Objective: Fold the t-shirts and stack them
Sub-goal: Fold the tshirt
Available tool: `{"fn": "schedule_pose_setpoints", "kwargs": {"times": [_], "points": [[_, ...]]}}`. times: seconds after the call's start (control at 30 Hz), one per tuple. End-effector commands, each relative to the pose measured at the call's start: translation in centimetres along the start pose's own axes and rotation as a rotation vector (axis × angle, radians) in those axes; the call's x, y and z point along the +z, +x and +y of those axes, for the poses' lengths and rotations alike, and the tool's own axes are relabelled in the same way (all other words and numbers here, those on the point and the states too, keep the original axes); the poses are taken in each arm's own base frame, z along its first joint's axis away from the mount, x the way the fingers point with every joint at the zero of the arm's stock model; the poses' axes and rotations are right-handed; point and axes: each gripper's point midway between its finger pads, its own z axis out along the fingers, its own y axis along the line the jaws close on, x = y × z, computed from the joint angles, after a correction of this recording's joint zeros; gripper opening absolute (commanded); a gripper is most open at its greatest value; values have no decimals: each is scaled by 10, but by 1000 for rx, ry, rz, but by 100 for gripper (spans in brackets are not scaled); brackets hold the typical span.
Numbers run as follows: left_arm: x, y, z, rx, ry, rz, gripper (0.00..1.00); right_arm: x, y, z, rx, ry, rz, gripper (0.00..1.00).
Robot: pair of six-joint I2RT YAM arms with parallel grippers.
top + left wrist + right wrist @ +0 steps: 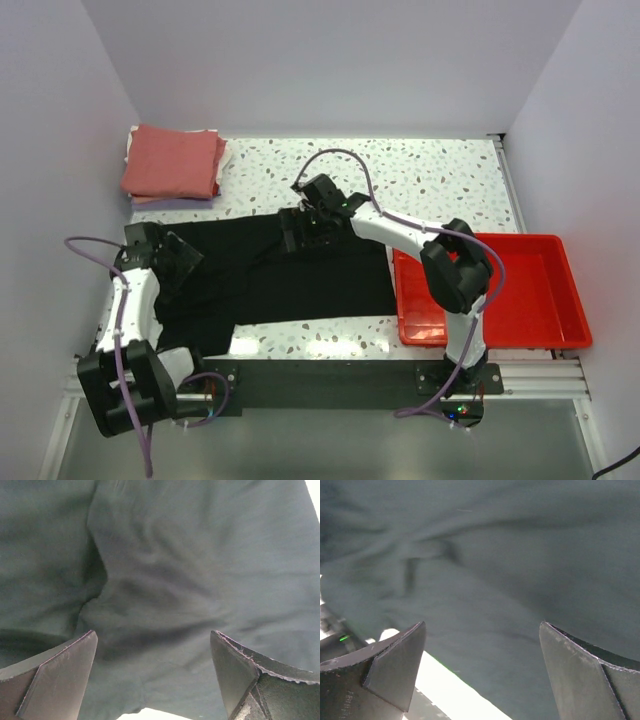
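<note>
A large black t-shirt (300, 280) lies spread across the middle of the table, rumpled at its left end. My left gripper (172, 262) hovers over that left end, jaws wide open, with only black cloth (165, 580) below and nothing between the fingers. My right gripper (302, 232) hangs over the shirt's far edge near the middle, also open and empty; black fabric (510, 570) fills its view, with a strip of bright table at the lower left. A folded stack of t-shirts (175, 162), salmon-red on top with paler edges beneath, sits at the far left corner.
A red plastic tray (545, 300) stands at the right, next to the shirt's right edge. Speckled tabletop (420, 170) shows behind the shirt. White walls close in the table on three sides.
</note>
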Motion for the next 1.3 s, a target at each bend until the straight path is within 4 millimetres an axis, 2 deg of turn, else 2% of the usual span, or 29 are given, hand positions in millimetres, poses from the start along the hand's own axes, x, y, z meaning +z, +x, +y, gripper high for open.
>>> {"fn": "schedule_pose_setpoints", "kwargs": {"times": [0.0, 0.03, 0.1, 0.13, 0.2, 0.33, 0.47, 0.63, 0.7, 0.8, 0.9, 1.0, 1.07, 1.27], "points": [[26, 10, -8, -14, 75, 30, 100, -12, -2, -4, -37, 27, -33, 99], [35, 18, -6, -24, 83, 52, 100, -11, 1, -8, -36, 31, -26, 99], [42, 26, -4, -24, 89, 77, 100, -9, 5, -12, -39, 38, -11, 99], [45, 33, 5, -21, 50, 94, 100, -10, 4, -14, -38, 44, -10, 99], [47, 35, 20, -20, -27, 92, 100, -10, 4, -17, -43, 57, -14, 99], [41, 28, 33, -53, -124, 58, 100, -11, 1, -22, -38, 73, -25, 99], [28, 18, 32, -51, -148, 29, 100, -14, 0, -28, -39, 99, -30, 99], [-2, -17, 12, -37, -109, -84, 100, -23, -7, -35, -32, 121, -53, 99], [-11, -26, 0, -32, -73, -106, 100, -29, -11, -34, -41, 120, -68, 99], [-14, -30, -12, -25, -14, -109, 100, -34, -16, -38, -42, 128, -90, 99], [-6, -26, -29, -8, 65, -80, 100, -36, -21, -45, -31, 137, -97, 99], [3, -28, -47, 26, 119, -60, 100, -40, -34, -66, 6, 167, -121, 99], [9, -38, -61, 46, 167, -92, 100, -42, -41, -78, 20, 184, -131, 99], [47, -44, -66, -3, 170, -94, 100, -32, -46, -125, 54, 291, -107, 99]]}}
